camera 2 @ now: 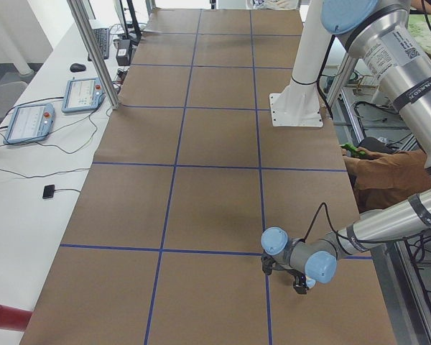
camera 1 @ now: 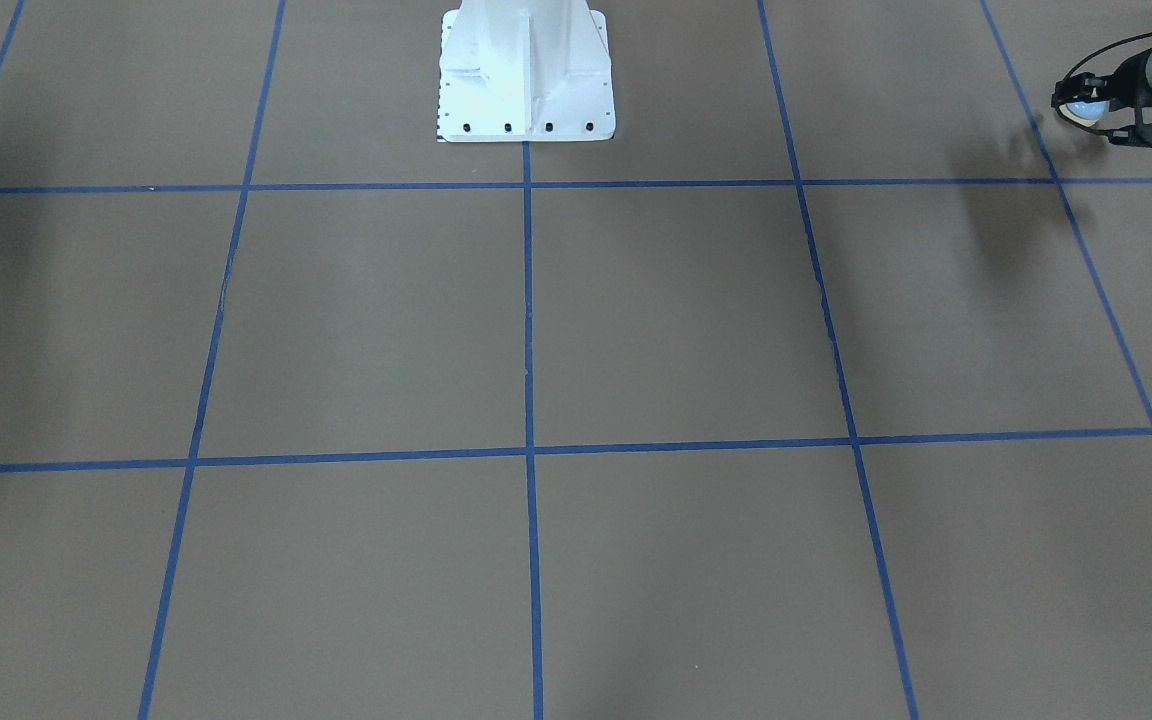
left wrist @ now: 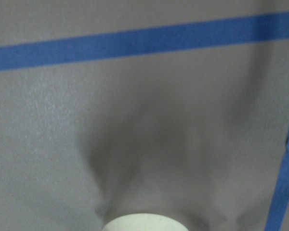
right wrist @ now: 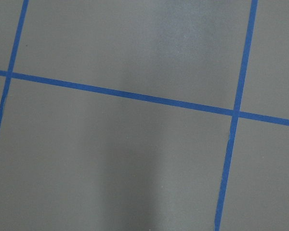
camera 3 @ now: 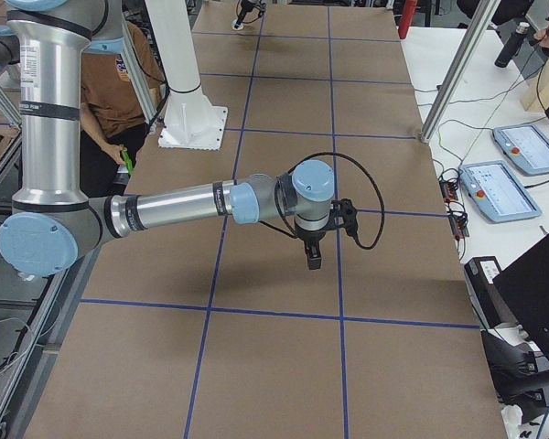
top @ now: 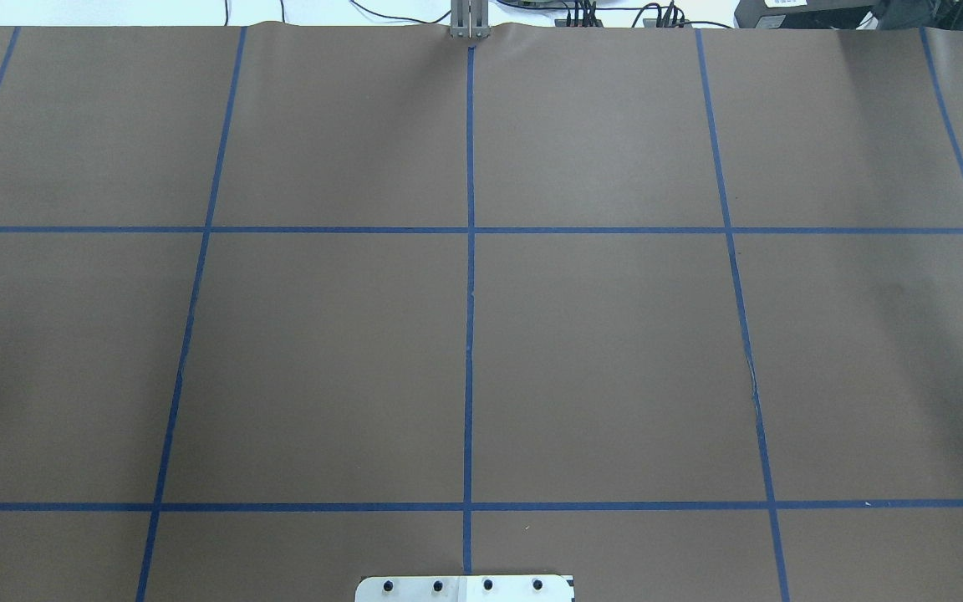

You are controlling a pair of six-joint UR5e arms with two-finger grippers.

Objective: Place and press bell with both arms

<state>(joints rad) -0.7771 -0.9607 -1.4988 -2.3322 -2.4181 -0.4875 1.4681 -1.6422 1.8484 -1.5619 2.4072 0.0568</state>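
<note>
My left gripper [camera 1: 1093,114] is at the top right of the front-facing view, open around the bell [camera 1: 1084,108], whose light blue dome shows between the black fingers. It is a little above the brown table, with its shadow below. The left wrist view shows only the bell's cream rim [left wrist: 144,223] at the bottom edge. In the left side view the left gripper [camera 2: 299,279] is low over the near part of the table. My right gripper [camera 3: 313,254] hangs over the table's middle in the right side view; it is open. The overhead view shows neither arm.
The white pedestal base [camera 1: 526,70] stands at the robot's edge of the table. Blue tape lines [top: 470,251] divide the brown table cover into squares. A seated person [camera 2: 384,172] is beside the table. Teach pendants [camera 2: 30,122] lie on the side bench.
</note>
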